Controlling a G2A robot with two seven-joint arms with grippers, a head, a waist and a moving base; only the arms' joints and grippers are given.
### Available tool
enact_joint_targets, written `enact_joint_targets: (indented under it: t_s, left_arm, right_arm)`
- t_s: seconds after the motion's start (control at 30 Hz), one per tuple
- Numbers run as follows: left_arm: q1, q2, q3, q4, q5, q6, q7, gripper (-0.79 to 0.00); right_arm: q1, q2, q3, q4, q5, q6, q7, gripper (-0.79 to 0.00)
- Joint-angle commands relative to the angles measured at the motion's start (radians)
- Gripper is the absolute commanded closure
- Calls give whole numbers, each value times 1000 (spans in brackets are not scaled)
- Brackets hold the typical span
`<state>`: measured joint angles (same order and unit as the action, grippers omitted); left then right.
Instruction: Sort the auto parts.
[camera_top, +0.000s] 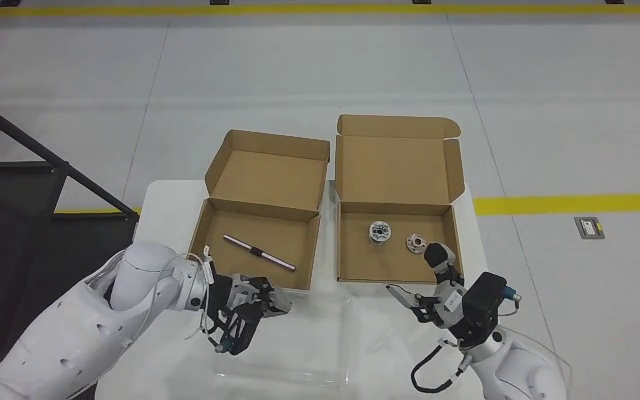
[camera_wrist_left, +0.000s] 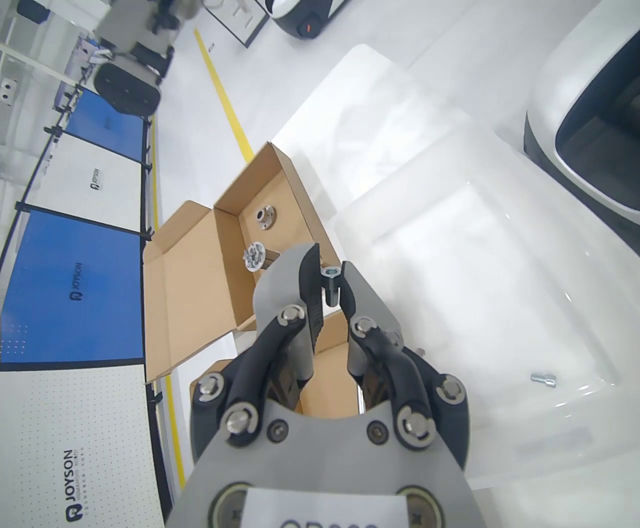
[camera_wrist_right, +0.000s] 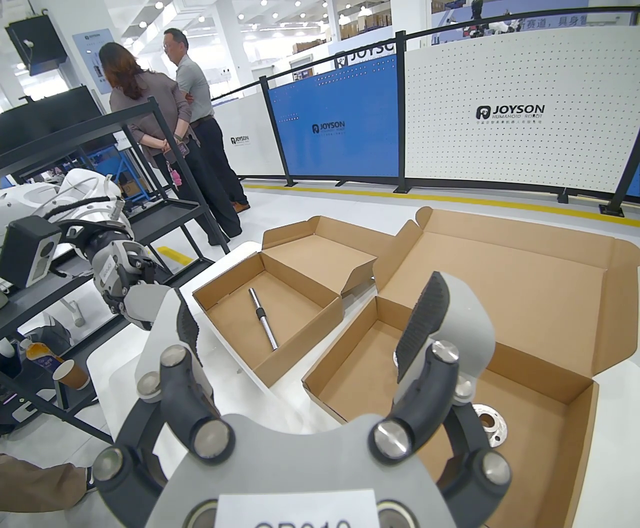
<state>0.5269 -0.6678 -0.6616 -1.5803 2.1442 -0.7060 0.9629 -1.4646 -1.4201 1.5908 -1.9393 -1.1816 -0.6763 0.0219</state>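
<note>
My left gripper (camera_wrist_left: 330, 272) is shut on a small silver bolt (camera_wrist_left: 331, 289), held above the table between the clear tray (camera_wrist_left: 475, 280) and the boxes. In the top view it (camera_top: 268, 303) hangs just in front of the left cardboard box (camera_top: 262, 180), where a thin metal rod (camera_top: 258, 252) lies. The right cardboard box (camera_top: 395, 170) holds two round flanges (camera_top: 379, 231) (camera_top: 415, 242). My right gripper (camera_top: 420, 277) stands open with nothing in it at that box's front edge. Its wrist view shows the rod (camera_wrist_right: 264, 320) and one flange (camera_wrist_right: 491, 422).
Another small bolt (camera_wrist_left: 544, 379) lies in the clear tray (camera_top: 300, 365) at the table's front. Both box lids stand open toward the back. A black shelf cart (camera_wrist_right: 150, 215) with a paper cup (camera_wrist_right: 72, 374) stands beside the table on the left.
</note>
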Motion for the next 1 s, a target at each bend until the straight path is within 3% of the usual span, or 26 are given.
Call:
enact_joint_targets:
  t_s: [0.0,0.1,0.27,0.37,0.53,0.97]
  left_arm:
    - [-16,-4,-2,17,7,5,12,0]
    - [-37,-12,-3,24,29,10,-32,0]
    - [-70,-42,14,40,32,-23,-195,0]
    - [-108,-77,51,69,69,-48,-350,0]
    - [-187,-160,129,169,60,-112,-535,0]
    - [-187,-160,129,169,60,-112,-535,0]
  right_arm:
    - [0,0,0,0,0,0,0,-785]
    - [0,0,0,0,0,0,0,-785]
    - [0,0,0,0,0,0,0,-785]
    - [0,0,0,0,0,0,0,-785]
    - [0,0,0,0,0,0,0,-785]
    - [0,0,0,0,0,0,0,-785]
